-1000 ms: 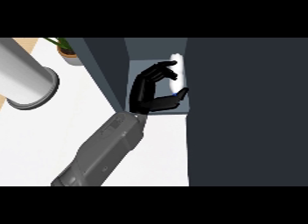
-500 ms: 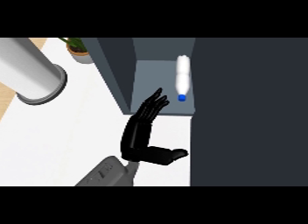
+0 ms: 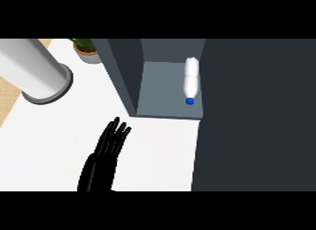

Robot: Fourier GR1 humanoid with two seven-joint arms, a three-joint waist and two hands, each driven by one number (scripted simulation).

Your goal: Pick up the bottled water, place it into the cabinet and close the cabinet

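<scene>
The bottled water lies on its side on the cabinet's grey shelf, clear body to the back, blue cap toward the front edge. Nothing touches it. The cabinet stands open, its dark left wall beside the shelf. A large dark panel, which looks like the cabinet's door, fills the right of the head view. My left hand is over the white counter below the cabinet's front left corner, open with straight fingers pointing up-right, well apart from the bottle. My right hand does not show.
A tall white cylinder on a grey base stands at the upper left. A small potted plant sits behind the cabinet's left wall. The white counter runs left to a wooden strip.
My left hand was curled inside the cabinet at the bottle. It has opened, let go and drawn back down toward the lower edge; the bottle stays lying on the shelf.
</scene>
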